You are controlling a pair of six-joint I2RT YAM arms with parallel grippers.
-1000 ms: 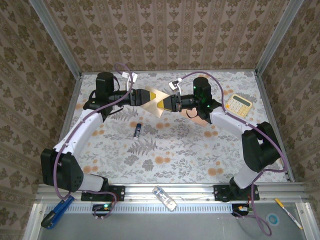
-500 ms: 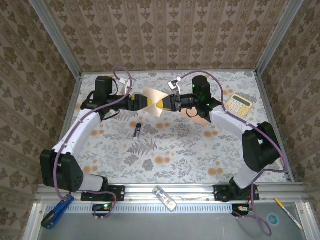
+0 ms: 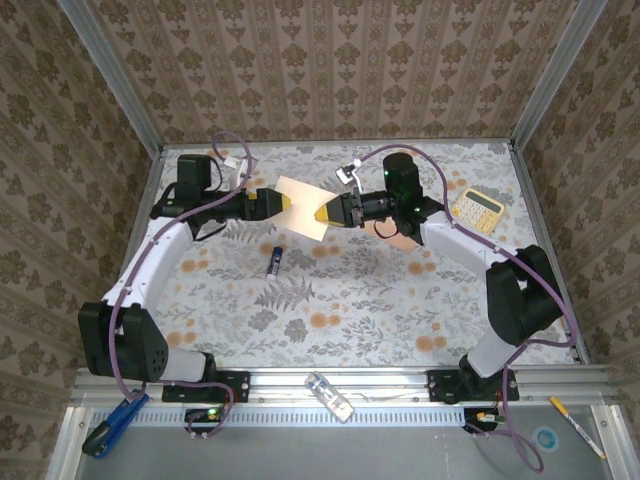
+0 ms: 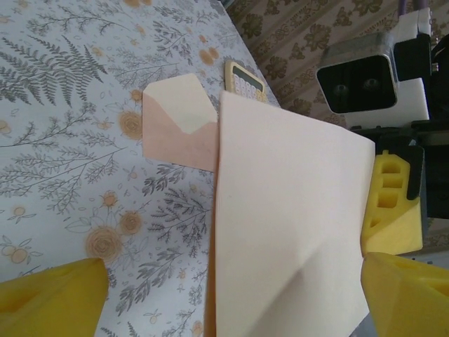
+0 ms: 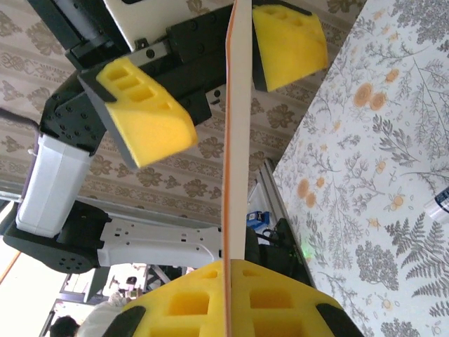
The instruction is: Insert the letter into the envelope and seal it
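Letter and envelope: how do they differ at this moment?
The letter is off the table, pinched at one edge by the right gripper; the envelope lies flat on the table. The letter is a plain sheet; the envelope has a paler pointed flap. The letter looks pale peach, the envelope pinker. Both are thin rectangular paper.

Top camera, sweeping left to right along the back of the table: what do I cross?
Open left gripper → plain peach-orange paper sheet, pinched by the shut right gripper → yellow calculator with pale keys.
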